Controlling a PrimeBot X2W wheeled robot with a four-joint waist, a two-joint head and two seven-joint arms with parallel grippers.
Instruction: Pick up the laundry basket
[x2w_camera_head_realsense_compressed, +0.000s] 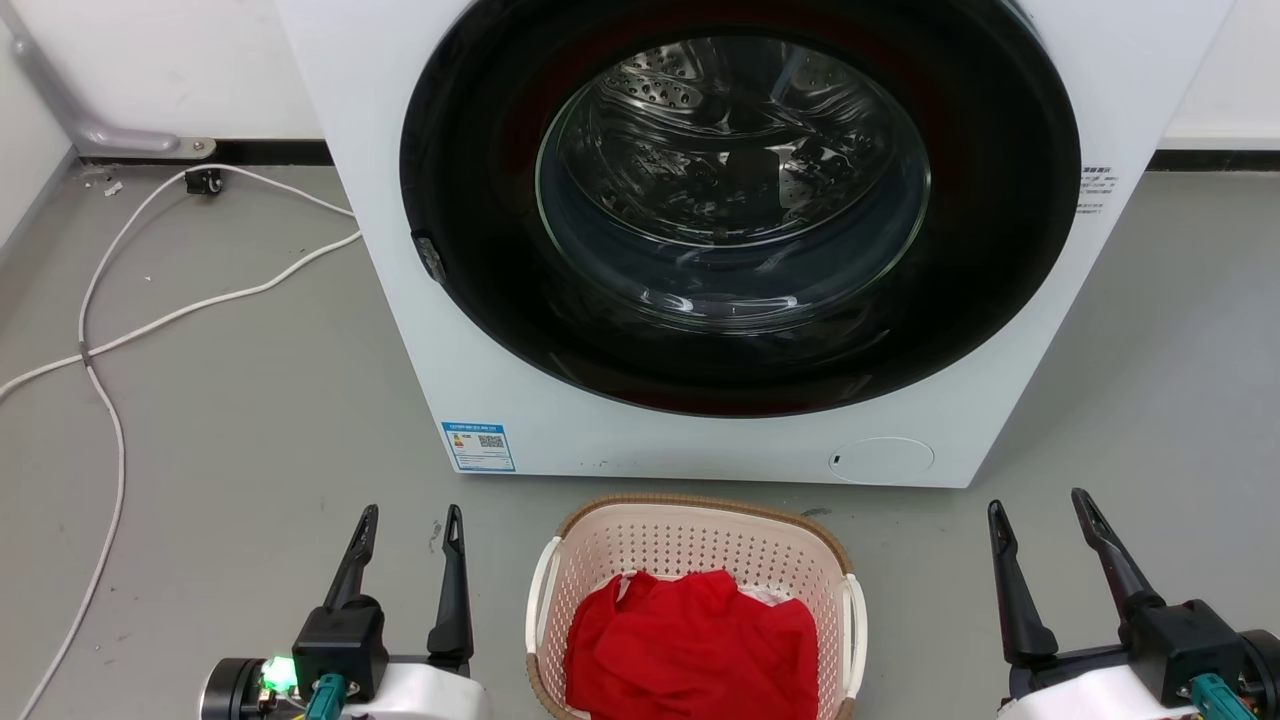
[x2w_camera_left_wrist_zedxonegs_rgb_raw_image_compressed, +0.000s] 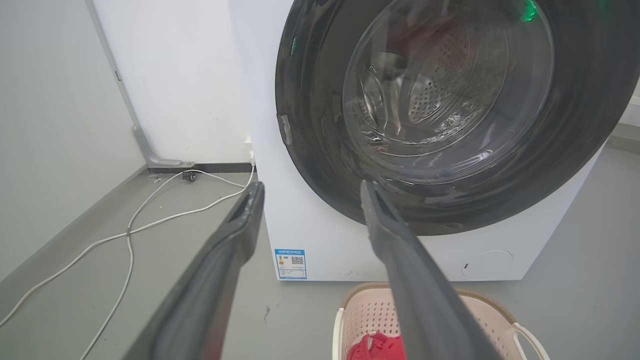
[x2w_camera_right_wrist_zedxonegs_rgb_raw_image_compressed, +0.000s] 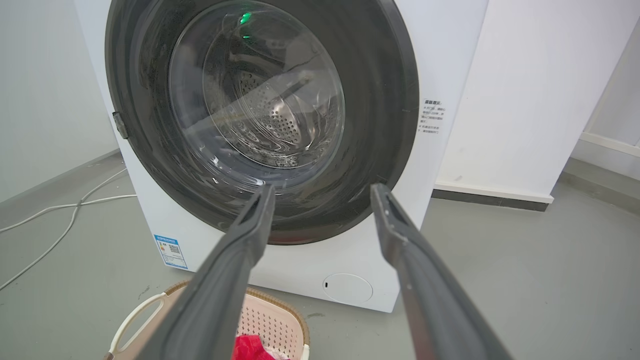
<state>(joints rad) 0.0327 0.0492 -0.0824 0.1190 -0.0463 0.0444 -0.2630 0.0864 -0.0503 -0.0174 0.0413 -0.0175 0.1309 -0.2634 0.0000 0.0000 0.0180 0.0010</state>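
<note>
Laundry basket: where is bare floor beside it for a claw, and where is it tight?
Bare floor lies on both sides of the laundry basket: a gap between it and the left claw, a wider one between it and the right claw. Tight: the narrow strip between its far rim and the washing machine.

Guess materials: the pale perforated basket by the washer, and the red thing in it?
Pale pink-cream perforated laundry basket: probably moulded matt plastic, judging by its regular holes and smooth white handles; the brown rim looks woven, possibly moulded too. Crumpled red item inside: soft matt fabric, by its folds; fibre unclear.
</note>
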